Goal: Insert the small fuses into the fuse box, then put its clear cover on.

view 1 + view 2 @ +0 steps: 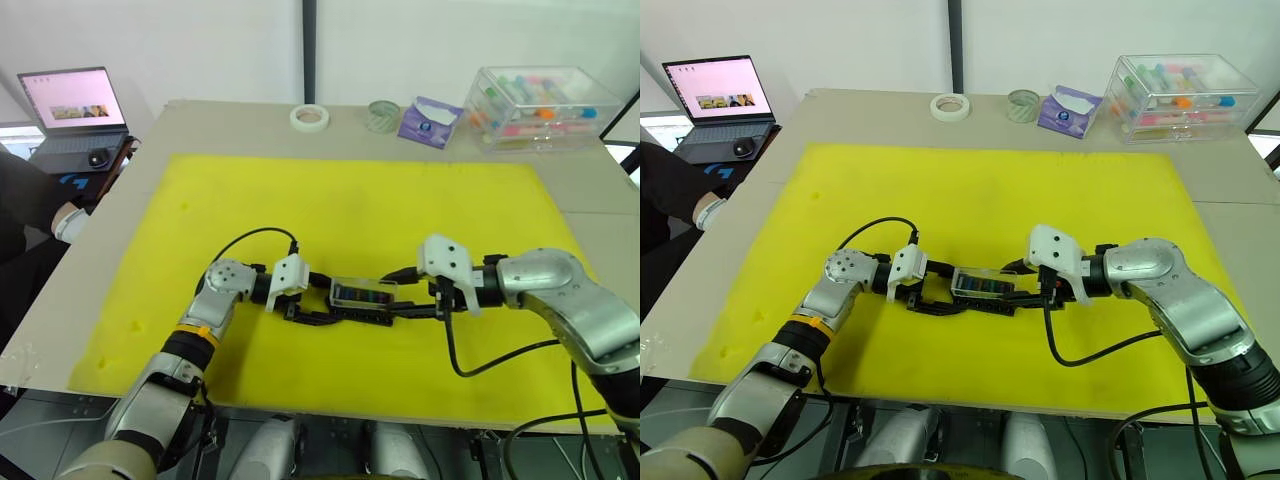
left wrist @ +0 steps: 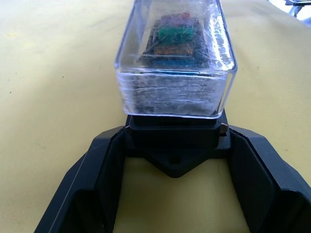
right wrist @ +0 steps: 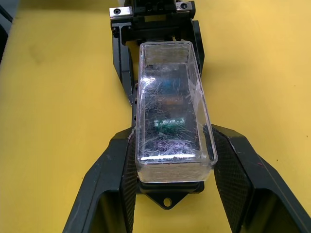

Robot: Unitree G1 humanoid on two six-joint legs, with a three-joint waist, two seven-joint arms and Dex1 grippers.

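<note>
The black fuse box (image 2: 175,141) lies across the middle of the yellow mat (image 1: 350,200). Its clear cover (image 1: 362,291) sits on top of it. Through the cover I see the small fuses (image 2: 172,34), green, red and orange, standing in the slots. My left gripper (image 1: 322,306) holds the box's left end, with its fingers (image 2: 109,160) pressed against both sides of the black base. At the opposite end my right gripper (image 1: 402,306) is shut, and its fingers (image 3: 226,160) flank the cover and box.
A large clear storage case (image 1: 535,105) with coloured tubes stands at the back right. Beside it are a purple tissue pack (image 1: 430,122), a glass jar (image 1: 383,115) and a tape roll (image 1: 309,117). A laptop (image 1: 75,105) and a person's sleeve (image 1: 30,195) are at the left.
</note>
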